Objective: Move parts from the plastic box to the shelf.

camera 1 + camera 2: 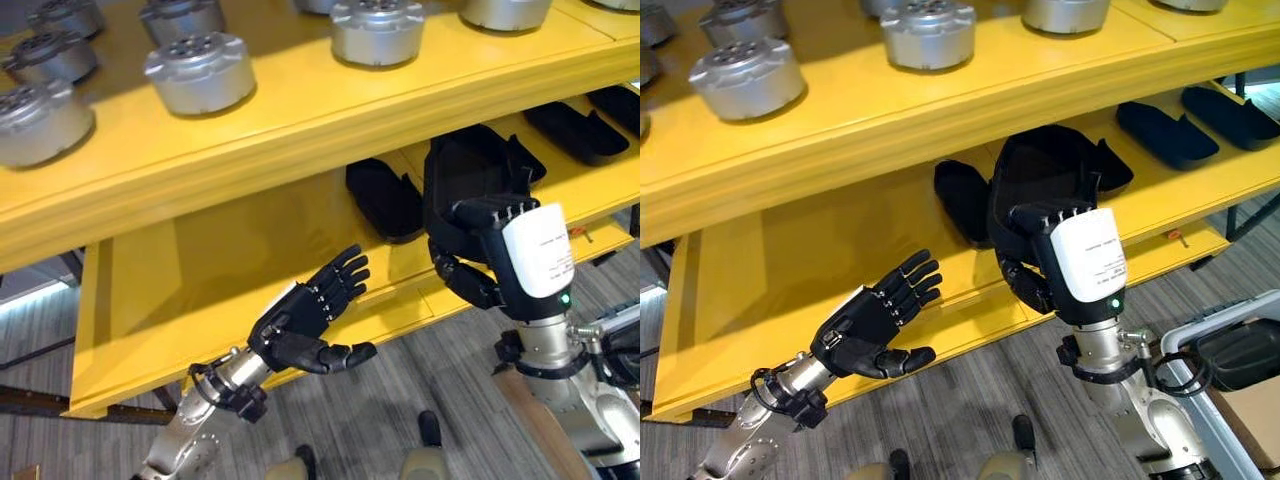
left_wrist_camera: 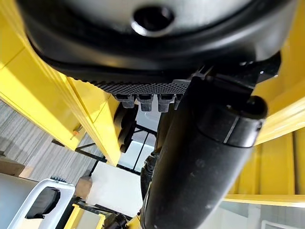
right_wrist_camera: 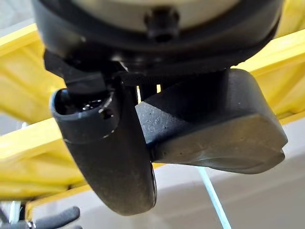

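While gripped, black part (image 3: 214, 129) shows underside.

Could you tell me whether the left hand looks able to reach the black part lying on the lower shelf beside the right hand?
Probably yes: the left hand is open and empty at the lower shelf's front edge, with bare yellow board between it and the black part.
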{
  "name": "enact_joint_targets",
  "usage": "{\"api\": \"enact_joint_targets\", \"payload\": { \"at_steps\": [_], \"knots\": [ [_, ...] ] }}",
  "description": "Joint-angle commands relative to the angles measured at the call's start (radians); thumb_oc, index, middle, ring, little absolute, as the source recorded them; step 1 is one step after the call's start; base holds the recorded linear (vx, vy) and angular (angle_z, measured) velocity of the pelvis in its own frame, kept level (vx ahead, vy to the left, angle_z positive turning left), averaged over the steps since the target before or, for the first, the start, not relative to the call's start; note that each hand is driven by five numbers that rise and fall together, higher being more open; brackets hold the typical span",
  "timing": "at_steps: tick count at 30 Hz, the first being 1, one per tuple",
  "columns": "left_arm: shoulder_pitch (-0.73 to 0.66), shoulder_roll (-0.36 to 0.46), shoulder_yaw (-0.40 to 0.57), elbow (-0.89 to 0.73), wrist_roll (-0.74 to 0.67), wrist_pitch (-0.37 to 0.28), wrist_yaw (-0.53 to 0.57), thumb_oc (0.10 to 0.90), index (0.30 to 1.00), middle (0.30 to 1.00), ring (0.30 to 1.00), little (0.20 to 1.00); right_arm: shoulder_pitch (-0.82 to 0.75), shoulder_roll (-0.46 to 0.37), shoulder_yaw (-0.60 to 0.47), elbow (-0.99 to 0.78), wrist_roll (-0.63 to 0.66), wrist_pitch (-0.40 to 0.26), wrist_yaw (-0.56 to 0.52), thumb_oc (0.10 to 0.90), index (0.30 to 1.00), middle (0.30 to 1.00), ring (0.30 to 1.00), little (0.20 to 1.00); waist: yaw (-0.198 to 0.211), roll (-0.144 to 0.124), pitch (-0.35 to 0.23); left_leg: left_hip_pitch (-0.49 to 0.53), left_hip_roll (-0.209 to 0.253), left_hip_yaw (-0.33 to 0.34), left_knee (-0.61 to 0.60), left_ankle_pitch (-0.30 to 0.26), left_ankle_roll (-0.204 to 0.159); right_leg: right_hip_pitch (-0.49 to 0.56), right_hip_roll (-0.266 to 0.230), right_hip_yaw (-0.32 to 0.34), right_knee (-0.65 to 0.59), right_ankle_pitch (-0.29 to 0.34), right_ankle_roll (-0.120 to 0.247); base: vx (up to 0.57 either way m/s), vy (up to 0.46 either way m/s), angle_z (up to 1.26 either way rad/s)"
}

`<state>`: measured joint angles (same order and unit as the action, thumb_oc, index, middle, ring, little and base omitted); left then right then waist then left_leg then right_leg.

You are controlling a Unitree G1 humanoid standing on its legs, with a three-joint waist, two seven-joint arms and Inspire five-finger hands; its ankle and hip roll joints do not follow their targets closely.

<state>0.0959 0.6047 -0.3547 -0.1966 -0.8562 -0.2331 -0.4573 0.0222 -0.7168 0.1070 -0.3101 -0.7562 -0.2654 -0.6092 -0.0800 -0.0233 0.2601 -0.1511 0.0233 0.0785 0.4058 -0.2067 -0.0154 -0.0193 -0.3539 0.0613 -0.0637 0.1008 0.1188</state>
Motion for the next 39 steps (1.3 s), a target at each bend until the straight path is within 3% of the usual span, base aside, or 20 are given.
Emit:
{"api": "enact_joint_targets", "payload": {
  "at_steps": [1,4,7,8,11,18,19,21,22,24,27,29,30,31,32,35,37,39],
  "knots": [
    [-0.009,-0.01,0.054,-0.1,-0.026,-0.094,-0.066,0.9,1.0,1.0,1.0,1.0,-0.129,-0.039,-0.018,-0.136,-0.039,-0.036,-0.082,0.4,0.3,0.3,0.3,0.3,0.002,0.025,-0.068,0.191,-0.067,-0.001,-0.281,0.0,0.089,-0.005,0.08,0.047,0.039,0.049,0.086,-0.01,0.09,0.45],
    [-0.003,0.005,0.051,-0.097,-0.031,-0.089,-0.057,0.9,1.0,1.0,1.0,1.0,-0.126,-0.043,0.023,-0.13,-0.064,-0.061,-0.089,0.4,0.3,0.3,0.3,0.3,0.008,0.038,-0.072,0.224,-0.046,-0.031,-0.374,0.052,0.094,-0.012,0.175,0.017,0.169,-0.085,0.064,0.01,0.096,0.42],
    [0.017,0.003,0.067,-0.098,-0.032,-0.091,-0.043,0.9,1.0,1.0,1.0,1.0,-0.114,-0.057,0.035,-0.129,-0.07,-0.133,-0.104,0.4,0.3,0.3,0.3,0.3,0.018,0.043,-0.081,0.235,-0.051,-0.054,-0.425,0.088,0.102,-0.009,0.283,-0.036,0.251,-0.187,0.0,0.04,0.018,-0.06],
    [0.026,0.001,0.073,-0.1,-0.029,-0.093,-0.039,0.9,1.0,1.0,1.0,1.0,-0.102,-0.064,0.034,-0.129,-0.07,-0.17,-0.109,0.4,0.3,0.3,0.3,0.3,0.018,0.042,-0.087,0.236,-0.06,-0.072,-0.438,0.101,0.104,-0.003,0.328,-0.032,0.26,-0.21,-0.026,0.05,-0.012,-0.1],
    [0.042,0.004,0.081,-0.091,-0.037,-0.107,-0.049,0.9,1.0,1.0,1.0,1.0,-0.103,-0.081,0.062,-0.109,-0.115,-0.22,-0.162,0.4,0.3,0.3,0.3,0.3,0.026,0.033,-0.092,0.227,-0.087,-0.114,-0.462,0.125,0.104,0.024,0.377,-0.016,0.211,-0.204,-0.06,0.03,-0.05,0.11],
    [0.04,-0.005,0.072,-0.058,-0.035,-0.099,-0.091,0.9,1.0,1.0,1.0,1.0,-0.197,-0.099,0.149,-0.074,-0.15,-0.236,-0.153,0.4,0.3,0.3,0.3,0.3,0.053,0.04,-0.099,0.221,-0.094,-0.137,-0.458,0.141,0.092,0.061,0.379,-0.007,0.114,-0.16,-0.071,0.04,-0.093,0.2],
    [0.039,-0.005,0.07,-0.058,-0.031,-0.098,-0.092,0.9,1.0,1.0,1.0,1.0,-0.202,-0.099,0.154,-0.074,-0.154,-0.24,-0.151,0.4,0.3,0.3,0.3,0.3,0.052,0.041,-0.098,0.221,-0.094,-0.131,-0.452,0.138,0.091,0.066,0.378,-0.009,0.109,-0.158,-0.071,0.02,-0.055,0.13],
    [0.015,-0.003,0.053,-0.052,-0.033,-0.089,-0.107,0.9,1.0,1.0,1.0,1.0,-0.213,-0.099,0.171,-0.077,-0.178,-0.22,-0.147,0.4,0.3,0.3,0.3,0.3,0.039,0.041,-0.099,0.211,-0.092,-0.053,-0.393,0.109,0.087,0.07,0.365,-0.032,0.105,-0.158,-0.071,-0.01,-0.028,0.15],
    [-0.003,-0.003,0.041,-0.054,-0.036,-0.083,-0.122,0.9,1.0,1.0,1.0,1.0,-0.221,-0.096,0.177,-0.074,-0.204,-0.194,-0.145,0.4,0.3,0.3,0.3,0.3,0.026,0.04,-0.095,0.201,-0.077,0.017,-0.349,0.09,0.083,0.066,0.352,-0.056,0.115,-0.164,-0.071,-0.05,0.005,0.31],
    [-0.04,-0.004,0.01,-0.057,-0.038,-0.077,-0.127,0.9,1.0,1.0,1.0,1.0,-0.239,-0.094,0.182,-0.055,-0.222,-0.168,-0.136,0.4,0.3,0.3,0.3,0.3,0.012,0.035,-0.088,0.177,-0.042,0.071,-0.296,0.079,0.072,0.058,0.334,-0.09,0.135,-0.166,-0.076,-0.04,0.033,0.89],
    [-0.056,-0.01,-0.016,-0.062,-0.03,-0.082,-0.111,0.9,1.0,1.0,1.0,1.0,-0.265,-0.095,0.203,-0.036,-0.218,-0.16,-0.128,0.4,0.3,0.3,0.3,0.3,0.009,0.036,-0.084,0.171,-0.002,0.05,-0.302,0.099,0.053,0.049,0.325,-0.099,0.162,-0.178,-0.082,0.04,0.113,1.0],
    [-0.064,-0.019,-0.018,-0.065,-0.033,-0.085,-0.092,0.9,1.0,1.0,1.0,1.0,-0.273,-0.122,0.19,-0.052,-0.191,-0.168,-0.109,0.4,0.3,0.3,0.3,0.3,0.0,0.039,-0.09,0.183,0.077,0.024,-0.36,0.165,0.007,0.052,0.31,-0.093,0.171,-0.194,-0.084,0.1,0.278,-0.02],
    [-0.064,-0.02,-0.018,-0.066,-0.034,-0.084,-0.092,0.9,1.0,1.0,1.0,1.0,-0.271,-0.125,0.186,-0.054,-0.189,-0.168,-0.107,0.4,0.3,0.3,0.3,0.3,0.0,0.04,-0.089,0.183,0.088,0.021,-0.369,0.177,-0.001,0.055,0.308,-0.094,0.171,-0.195,-0.085,0.13,0.319,-0.13],
    [-0.068,-0.031,-0.023,-0.057,-0.041,-0.085,-0.098,0.9,1.0,1.0,1.0,1.0,-0.257,-0.142,0.162,-0.054,-0.182,-0.175,-0.111,0.4,0.3,0.3,0.3,0.3,-0.007,0.038,-0.089,0.165,0.154,0.017,-0.391,0.236,-0.036,0.071,0.288,-0.092,0.167,-0.199,-0.083,0.11,0.239,-0.11],
    [-0.075,-0.036,-0.027,-0.047,-0.039,-0.087,-0.101,0.9,1.0,1.0,1.0,1.0,-0.261,-0.154,0.153,-0.047,-0.171,-0.181,-0.112,0.4,0.3,0.3,0.3,0.3,-0.008,0.037,-0.091,0.165,0.172,0.007,-0.4,0.244,-0.045,0.076,0.277,-0.086,0.165,-0.198,-0.079,0.15,0.364,-0.13],
    [-0.085,-0.038,-0.032,-0.033,-0.015,-0.107,-0.089,0.9,1.0,1.0,1.0,1.0,-0.293,-0.175,0.164,-0.018,-0.149,-0.188,-0.115,0.4,0.3,0.3,0.3,0.3,0.002,0.046,-0.093,0.175,0.183,-0.041,-0.412,0.239,-0.06,0.083,0.244,-0.071,0.153,-0.189,-0.063,0.1,0.258,-0.12],
    [-0.091,-0.033,-0.025,-0.02,-0.019,-0.115,-0.087,0.9,1.0,1.0,1.0,1.0,-0.294,-0.169,0.166,-0.02,-0.098,-0.173,-0.083,0.4,0.3,0.3,0.3,0.3,-0.003,0.061,-0.098,0.198,0.179,-0.017,-0.429,0.228,-0.061,0.085,0.216,-0.079,0.143,-0.18,-0.043,0.13,0.391,-0.37],
    [-0.1,-0.021,-0.024,-0.007,-0.026,-0.112,-0.082,0.9,1.0,1.0,1.0,1.0,-0.291,-0.149,0.176,0.002,-0.095,-0.119,-0.066,0.4,0.3,0.3,0.3,0.3,-0.005,0.068,-0.105,0.221,0.162,0.008,-0.45,0.219,-0.056,0.09,0.192,-0.092,0.127,-0.164,-0.019,0.12,0.339,-0.2]
  ]
}}
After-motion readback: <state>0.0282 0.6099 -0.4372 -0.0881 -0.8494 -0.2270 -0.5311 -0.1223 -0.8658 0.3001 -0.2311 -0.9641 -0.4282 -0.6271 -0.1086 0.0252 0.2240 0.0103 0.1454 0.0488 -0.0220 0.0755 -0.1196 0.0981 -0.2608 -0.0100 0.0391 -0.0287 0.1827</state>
